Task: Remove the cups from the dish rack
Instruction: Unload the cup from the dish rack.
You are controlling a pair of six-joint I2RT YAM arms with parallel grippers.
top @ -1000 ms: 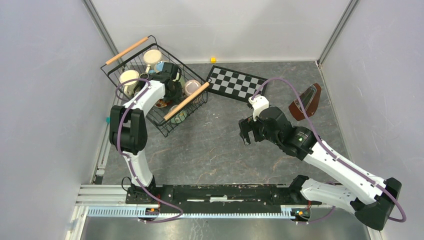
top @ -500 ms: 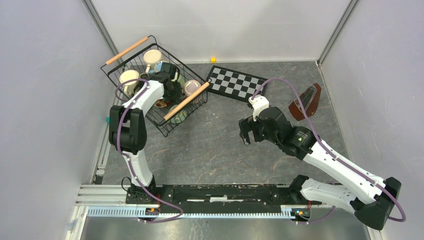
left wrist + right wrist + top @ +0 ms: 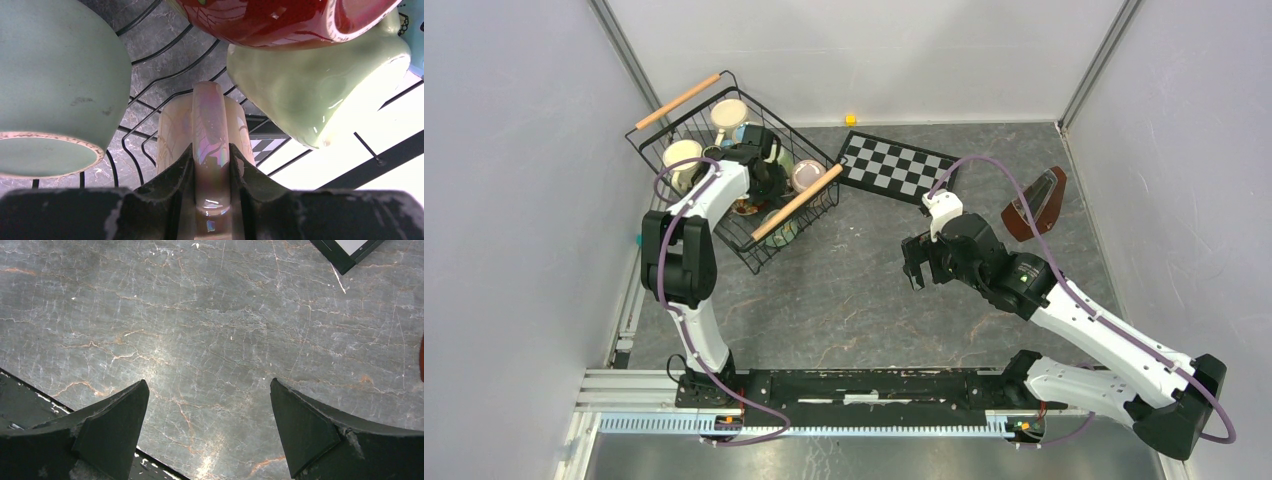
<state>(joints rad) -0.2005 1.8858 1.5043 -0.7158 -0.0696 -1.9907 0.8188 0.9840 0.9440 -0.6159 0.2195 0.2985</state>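
The black wire dish rack (image 3: 656, 150) with two wooden rod handles stands at the far left and holds several cups. My left gripper (image 3: 769, 172) is inside it, shut on the handle of a beige-pink cup (image 3: 211, 122). In the left wrist view a teal cup (image 3: 55, 85) lies left of it, a light green cup (image 3: 310, 85) right of it and a red glossy cup (image 3: 270, 20) above. Two cream cups (image 3: 682, 155) sit at the rack's left side. My right gripper (image 3: 913, 262) hangs open and empty over the bare table (image 3: 210, 340).
A black-and-white checkered board (image 3: 894, 167) lies right of the rack. A brown wedge-shaped metronome (image 3: 1036, 205) stands at the right. A small yellow cube (image 3: 850, 120) sits by the back wall. The arm rail (image 3: 864, 385) runs along the near edge.
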